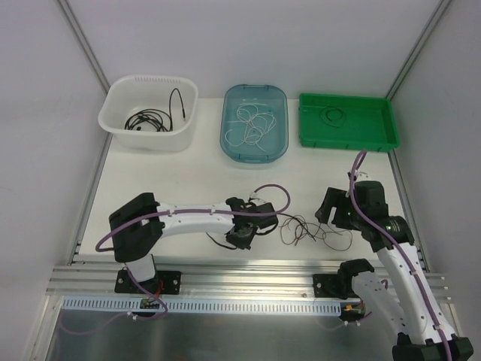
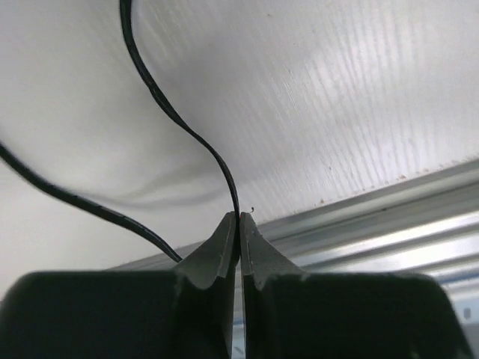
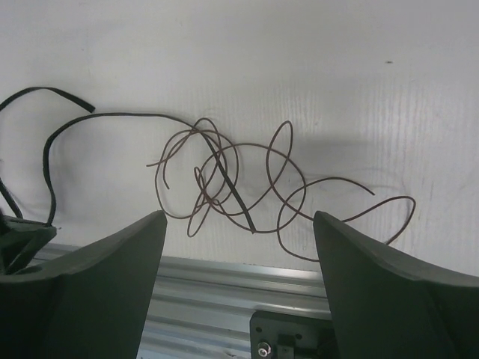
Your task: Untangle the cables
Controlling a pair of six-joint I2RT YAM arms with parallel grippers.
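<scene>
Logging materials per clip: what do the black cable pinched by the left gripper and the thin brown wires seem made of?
Black cable: smooth, glossy jacket, likely plastic or rubber; it bends in soft curves. Brown wires: thin, matte, holding springy loops; perhaps coated wire, core not visible.

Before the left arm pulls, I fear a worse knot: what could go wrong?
The left gripper pinches the black cable at its fingertips, so it may slip free. That cable seems threaded through the brown wires; with the right gripper open, holding nothing, pulling may drag or tighten them.
</scene>
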